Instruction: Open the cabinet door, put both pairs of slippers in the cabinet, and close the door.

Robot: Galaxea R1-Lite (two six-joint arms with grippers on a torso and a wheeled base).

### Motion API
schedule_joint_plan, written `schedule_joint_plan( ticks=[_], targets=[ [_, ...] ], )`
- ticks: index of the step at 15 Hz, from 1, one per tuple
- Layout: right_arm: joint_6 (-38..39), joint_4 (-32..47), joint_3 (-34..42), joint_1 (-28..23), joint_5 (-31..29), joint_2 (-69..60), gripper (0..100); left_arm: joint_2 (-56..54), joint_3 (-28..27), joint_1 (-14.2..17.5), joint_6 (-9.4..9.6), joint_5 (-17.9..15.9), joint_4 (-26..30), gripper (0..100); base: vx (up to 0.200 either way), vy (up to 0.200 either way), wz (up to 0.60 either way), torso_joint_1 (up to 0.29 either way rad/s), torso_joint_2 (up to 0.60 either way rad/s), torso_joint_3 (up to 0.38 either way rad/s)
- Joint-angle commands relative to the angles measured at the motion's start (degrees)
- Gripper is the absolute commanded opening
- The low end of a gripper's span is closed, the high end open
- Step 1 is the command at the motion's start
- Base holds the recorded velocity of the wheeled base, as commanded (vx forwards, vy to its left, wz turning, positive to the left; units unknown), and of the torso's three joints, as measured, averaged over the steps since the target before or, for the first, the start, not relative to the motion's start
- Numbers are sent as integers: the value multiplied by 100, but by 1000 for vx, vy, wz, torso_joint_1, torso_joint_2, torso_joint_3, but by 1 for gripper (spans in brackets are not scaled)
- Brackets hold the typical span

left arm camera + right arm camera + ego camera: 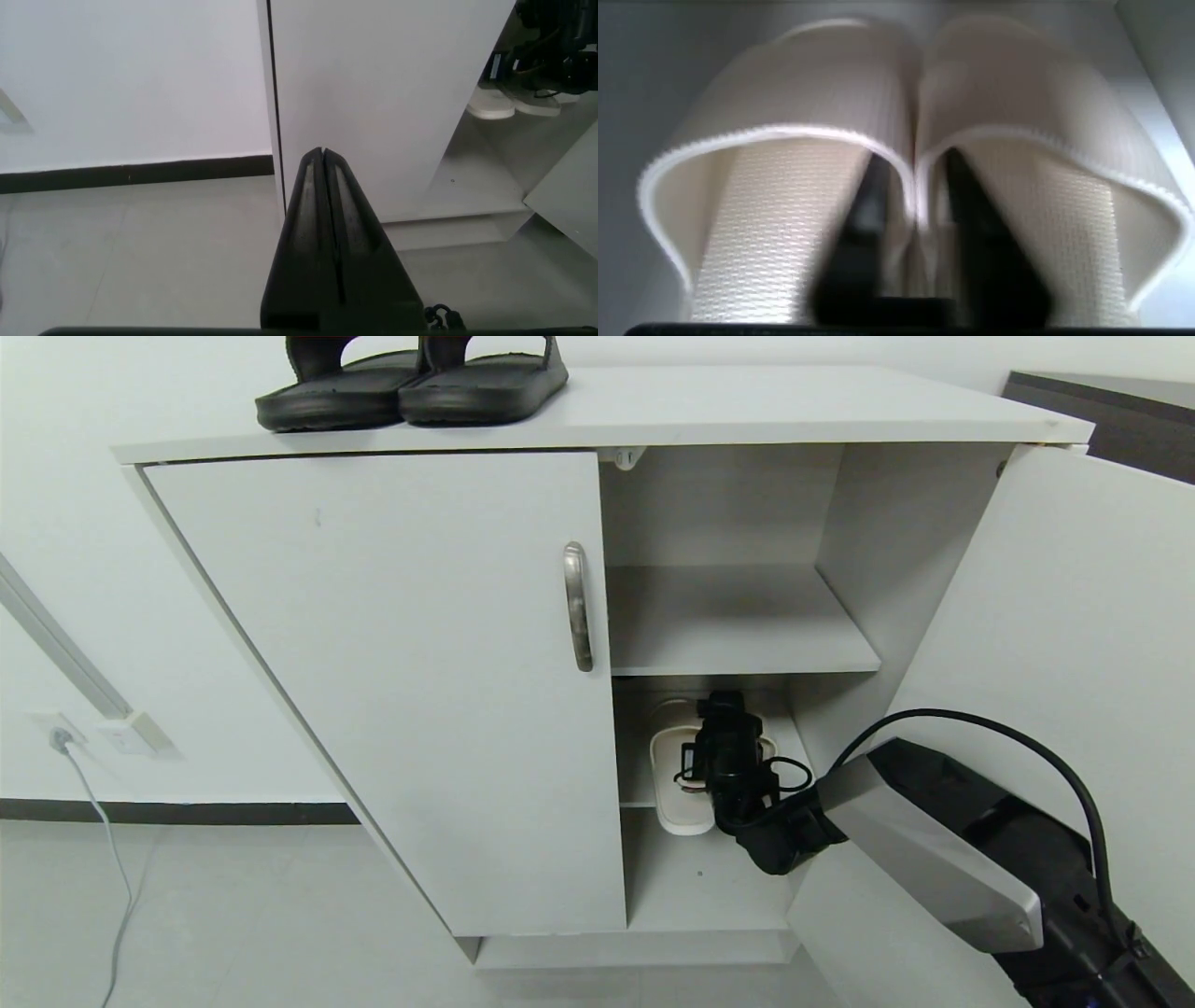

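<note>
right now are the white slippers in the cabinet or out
In. The white slippers sit in the compartment below the upper shelf, past the open right door, with the right pincer opening at their inner straps.

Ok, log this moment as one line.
right gripper: opening at white slippers, inside cabinet | left gripper: shut, empty | black slippers: on cabinet top | right door: open | left door: closed
</note>
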Motion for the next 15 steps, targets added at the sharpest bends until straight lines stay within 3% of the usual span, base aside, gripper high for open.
schedule_joint_plan(
  ticks=[1, 6, 15],
  targets=[
    [-3, -16, 127, 34, 0, -62, 100, 5, -7, 2, 1, -2, 0, 0, 0, 0, 0, 0, 0, 0],
    [6, -508, 1244, 306, -62, -721, 100, 5, -7, 2, 10, -2, 0, 0, 0, 0, 0, 0, 0, 0],
    [59, -2108, 4663, 983, -563, -2356, 100, 5, 2, 2, 19, -10, 0, 0, 0, 0, 0, 0, 0, 0]
  ],
)
